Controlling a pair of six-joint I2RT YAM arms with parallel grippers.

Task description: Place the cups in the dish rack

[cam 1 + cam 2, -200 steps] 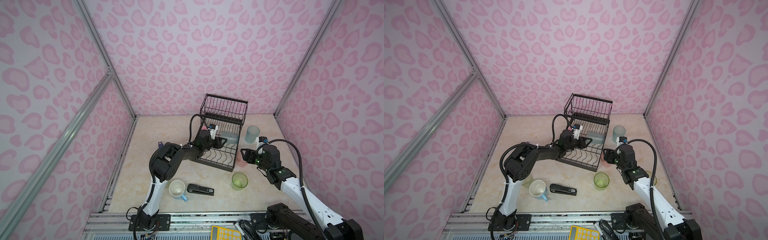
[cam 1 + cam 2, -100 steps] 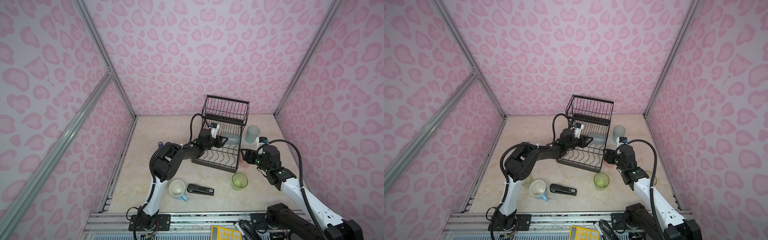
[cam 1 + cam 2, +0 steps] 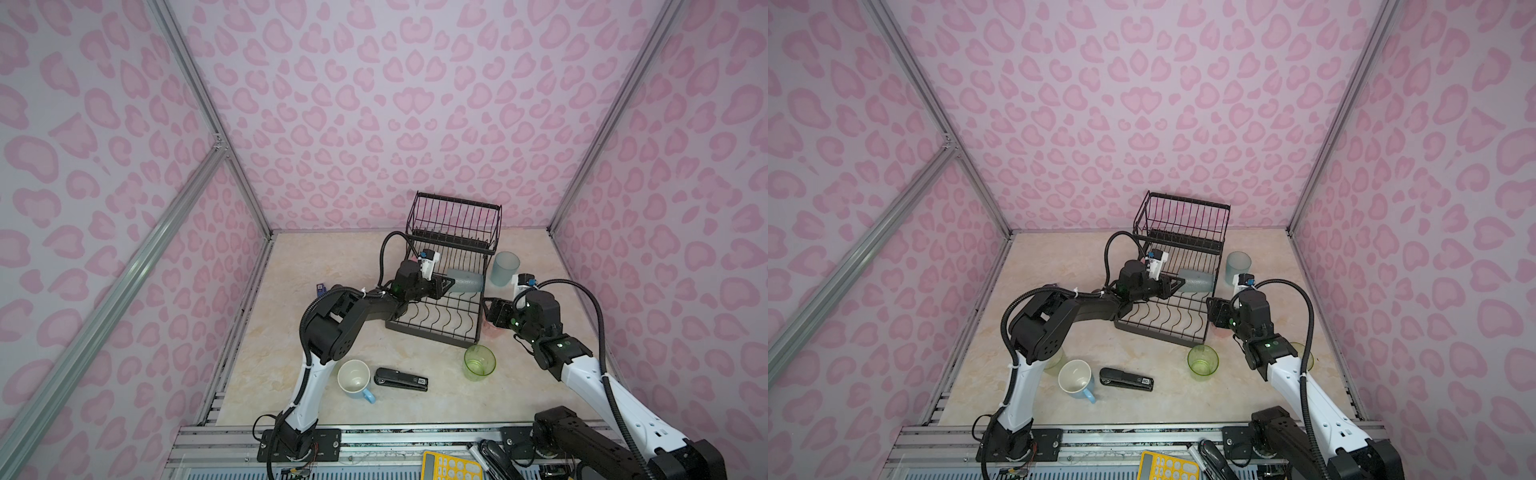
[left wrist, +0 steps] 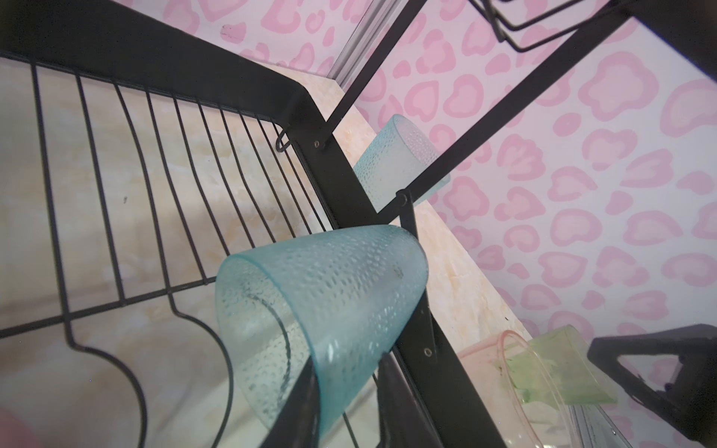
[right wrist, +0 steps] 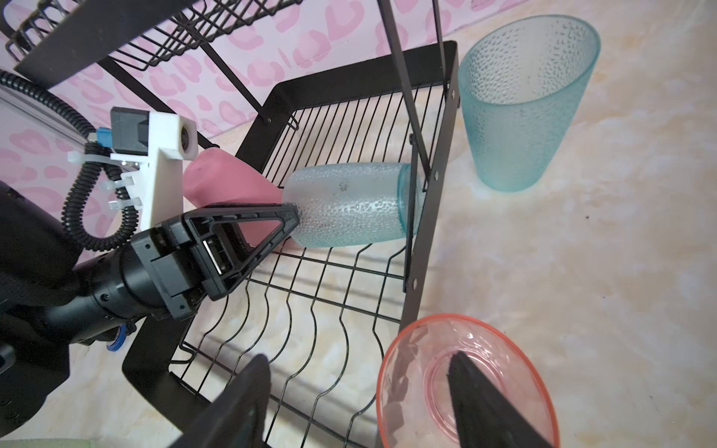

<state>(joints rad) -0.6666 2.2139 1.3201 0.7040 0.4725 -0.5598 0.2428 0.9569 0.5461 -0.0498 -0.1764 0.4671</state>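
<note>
Right wrist view shows the frosted blue cup (image 5: 349,205) lying on its side in the low tray of the dish rack (image 5: 416,263), its far end by the side wall. A pink cup (image 5: 225,182) lies beside it. The left gripper (image 5: 285,223) sits at the blue cup's near end, settling it; I cannot tell if it pinches or has let go. The right gripper (image 5: 359,357) is partly open, one finger inside the pinkish cup (image 5: 423,372) just outside the rack. Next, I think, it will open wider. A second ago the blue cup lay at about the same place in the tray, and the left jaws stood wider.
</note>
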